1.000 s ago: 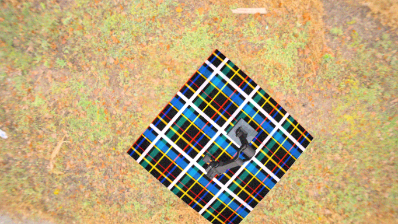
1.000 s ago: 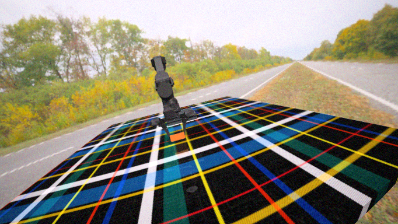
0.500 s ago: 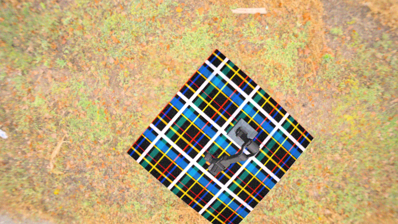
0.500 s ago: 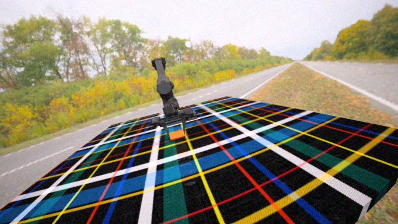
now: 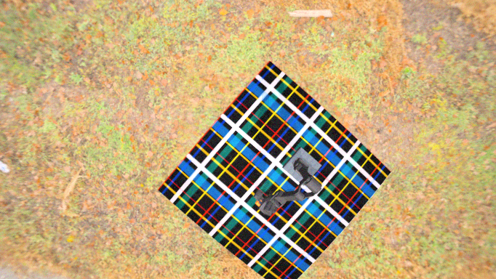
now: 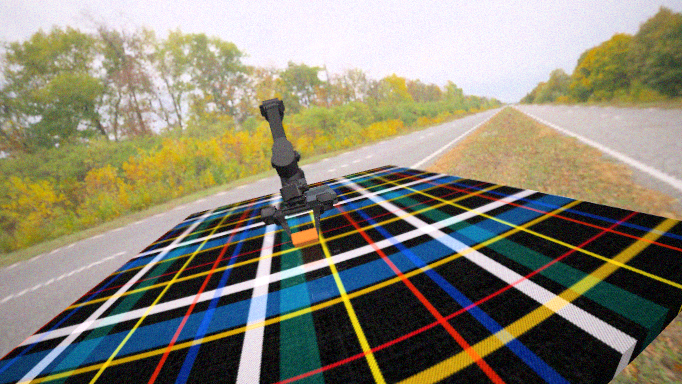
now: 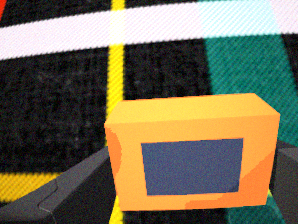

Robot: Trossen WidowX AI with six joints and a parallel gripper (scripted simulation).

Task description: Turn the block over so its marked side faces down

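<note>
An orange block (image 5: 258, 203) (image 6: 305, 238) (image 7: 200, 110) is held between the fingers, seemingly a little above the plaid table (image 5: 204, 182) (image 6: 400, 330) (image 7: 55, 95). Its marked side, a face with a dark blue rectangle (image 7: 175, 167), faces the wrist camera, back toward the gripper. My gripper (image 6: 305, 235) (image 7: 188, 150) is shut on the block, with one finger at each short end. In the exterior view a dark reddish reflection shows on the table just below the block. The blue mark is not visible in either the top or the exterior view.
The arm's grey base plate (image 5: 291, 168) lies near the middle of the table, and the arm reaches out from it. The table's edges drop off to grassy ground. No other object shows on the table.
</note>
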